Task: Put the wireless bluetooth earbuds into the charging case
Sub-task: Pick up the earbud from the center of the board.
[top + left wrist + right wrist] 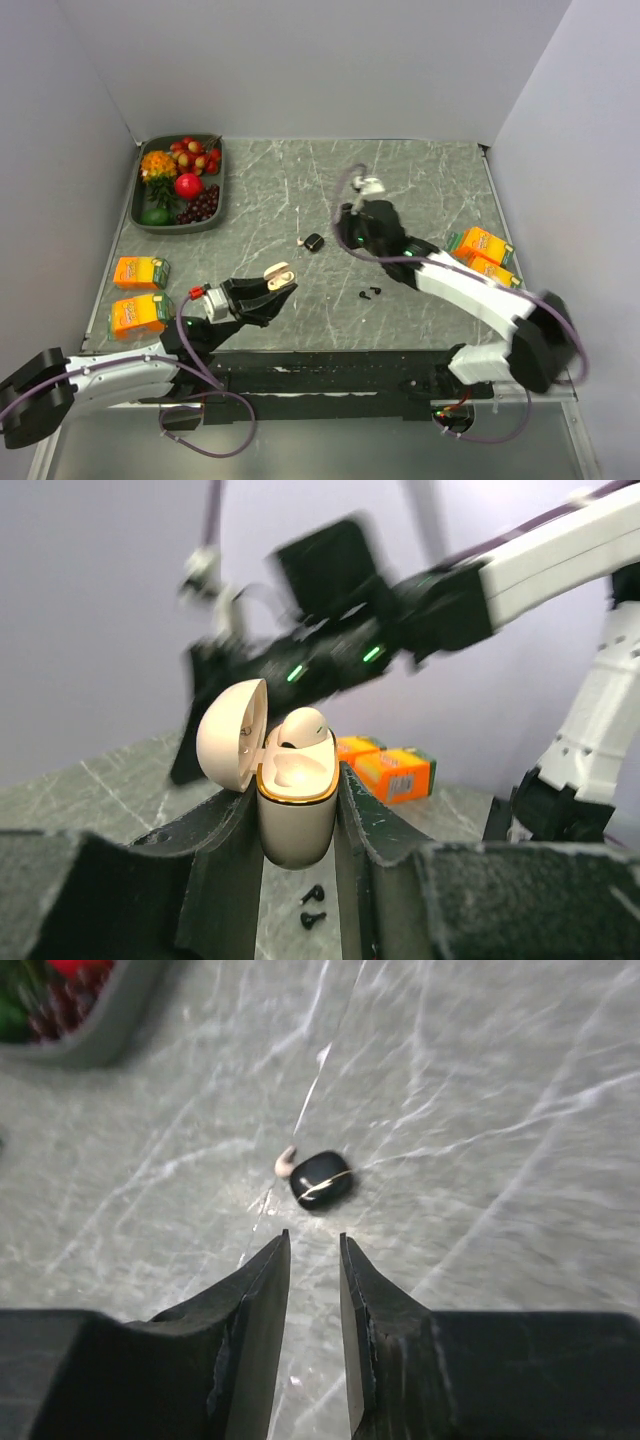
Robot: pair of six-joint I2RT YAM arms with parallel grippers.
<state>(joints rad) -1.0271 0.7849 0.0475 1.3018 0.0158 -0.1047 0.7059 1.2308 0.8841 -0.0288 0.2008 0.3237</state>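
Note:
The black charging case (314, 242) lies shut on the marble table, also in the right wrist view (321, 1179), with a tiny pale piece (285, 1163) touching its left side. Two black earbuds (371, 293) lie together nearer the front, seen under the left gripper (313, 904). My right gripper (314, 1245) is open a little and empty, hovering just short of the black case (347, 225). My left gripper (295, 792) is shut on a beige earbud case (296, 810) with its lid open and a pale earbud inside, held above the table (278, 280).
A grey tray (140, 215) of fruit sits at the back left. Two orange cartons (140, 272) (138, 315) stand at the left edge and two more (483, 250) at the right. Walls close the table on three sides.

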